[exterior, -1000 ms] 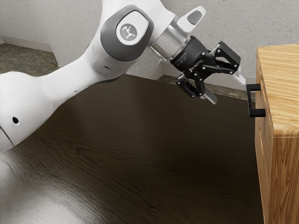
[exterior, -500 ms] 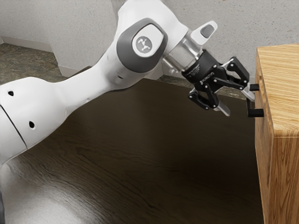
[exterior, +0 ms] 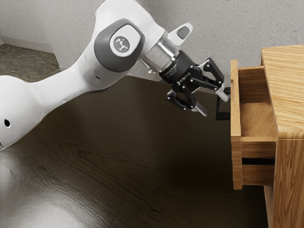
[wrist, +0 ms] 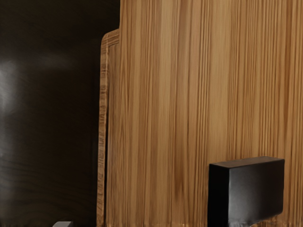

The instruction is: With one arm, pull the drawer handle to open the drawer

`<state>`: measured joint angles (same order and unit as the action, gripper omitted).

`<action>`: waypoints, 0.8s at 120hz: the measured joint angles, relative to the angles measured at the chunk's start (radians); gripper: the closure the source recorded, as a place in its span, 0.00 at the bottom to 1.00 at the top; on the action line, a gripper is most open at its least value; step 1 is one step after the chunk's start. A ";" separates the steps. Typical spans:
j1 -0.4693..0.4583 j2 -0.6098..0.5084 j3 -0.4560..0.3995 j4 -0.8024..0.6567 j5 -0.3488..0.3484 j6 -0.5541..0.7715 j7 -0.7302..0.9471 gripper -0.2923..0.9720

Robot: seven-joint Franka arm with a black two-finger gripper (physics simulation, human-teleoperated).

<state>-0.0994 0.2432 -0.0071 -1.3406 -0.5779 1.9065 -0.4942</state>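
Here, a black gripper (exterior: 212, 103) with fingers spread apart, one against the drawer handle (exterior: 221, 112), the other clear of it, so hooked rather than clamped. Just ahead of the fingertips: handle, long axis horizontal, on a drawer front (exterior: 235, 137) standing partway out of the wooden cabinet (exterior: 287, 171). Likely next: straight back, away from the cabinet.

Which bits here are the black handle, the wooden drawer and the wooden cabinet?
Black bar-shaped drawer handle (exterior: 221, 113): exterior view, lower part of the bar.
Light wooden drawer (exterior: 235, 137): exterior view, its front panel.
Light wooden cabinet (exterior: 285, 64): exterior view, its top face.
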 joint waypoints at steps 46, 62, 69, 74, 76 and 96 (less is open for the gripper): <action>0.002 -0.126 -0.003 -0.161 0.010 -0.001 -0.008 0.46; 0.007 -0.139 -0.003 -0.179 0.010 -0.002 -0.009 0.46; 0.012 -0.155 -0.002 -0.188 0.010 -0.003 -0.009 0.46; 0.017 -0.165 -0.001 -0.199 0.010 -0.003 -0.008 0.46; 0.019 -0.168 -0.001 -0.204 0.010 -0.004 -0.008 0.46; 0.033 -0.190 -0.001 -0.242 0.011 -0.005 -0.006 0.46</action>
<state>-0.0667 0.0537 -0.0076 -1.5830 -0.5668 1.9011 -0.5006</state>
